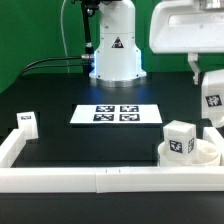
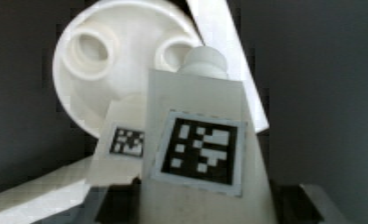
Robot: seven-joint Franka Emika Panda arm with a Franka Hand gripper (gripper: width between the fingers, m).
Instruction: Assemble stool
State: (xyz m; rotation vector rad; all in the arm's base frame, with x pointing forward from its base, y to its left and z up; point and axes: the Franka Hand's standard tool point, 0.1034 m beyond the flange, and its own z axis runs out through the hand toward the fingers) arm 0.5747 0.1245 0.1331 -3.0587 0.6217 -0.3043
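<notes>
The gripper (image 1: 208,82) gripped a chunky white plastic tagged leg (image 2: 199,140) above the round white rimmed seat disc (image 2: 113,70)

Black table (image 1: 60,135): marker board (image 1: 117,114) mid, border rail (image 1: 100,180) along edge, seat disc (image 1: 205,153), leg (image 1: 25,122) by rail.

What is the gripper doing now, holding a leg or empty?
Shut on a leg: in the wrist view the tagged leg sits clamped in the gripper, with the seat disc behind it.
</notes>
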